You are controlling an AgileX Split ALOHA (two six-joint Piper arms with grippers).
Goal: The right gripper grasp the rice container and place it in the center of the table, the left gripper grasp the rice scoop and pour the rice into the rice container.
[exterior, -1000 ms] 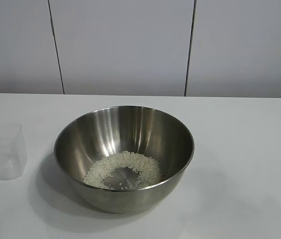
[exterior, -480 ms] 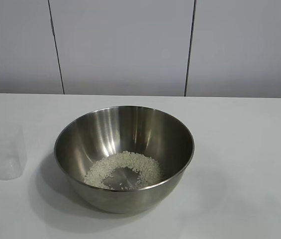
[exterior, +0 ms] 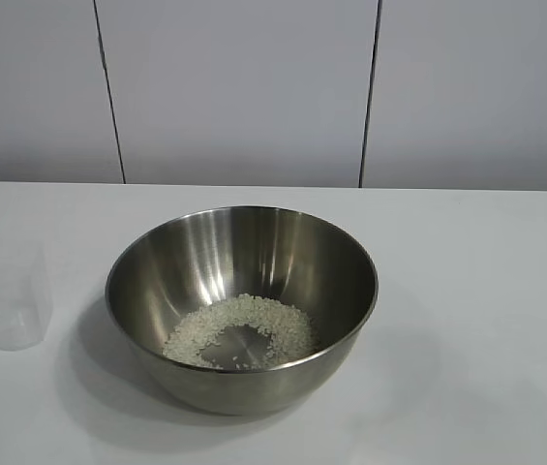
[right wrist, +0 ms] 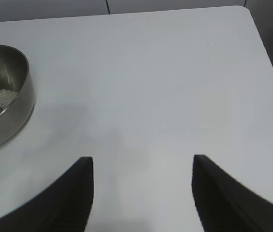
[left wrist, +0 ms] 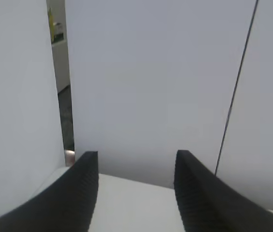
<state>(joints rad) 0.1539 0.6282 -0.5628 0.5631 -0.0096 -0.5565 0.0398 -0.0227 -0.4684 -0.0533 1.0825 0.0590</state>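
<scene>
- Both grippers empty, fingers spread: left gripper (left wrist: 136,193) faces the wall panels; right gripper (right wrist: 141,193) hovers over bare table (right wrist: 175,72).
- Rice container (exterior: 242,305) sits centre frame, rice (exterior: 239,329) inside.
- Rice scoop (exterior: 7,295) stands upright at left edge, well apart.
- Judgement: task looks complete; nothing obstructs.

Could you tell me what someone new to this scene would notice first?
The shiny steel rice container in the middle of the white table, with a ring of rice in its bottom. To its left stands the translucent rice scoop, upright and seemingly empty. Neither tool holds anything.
</scene>
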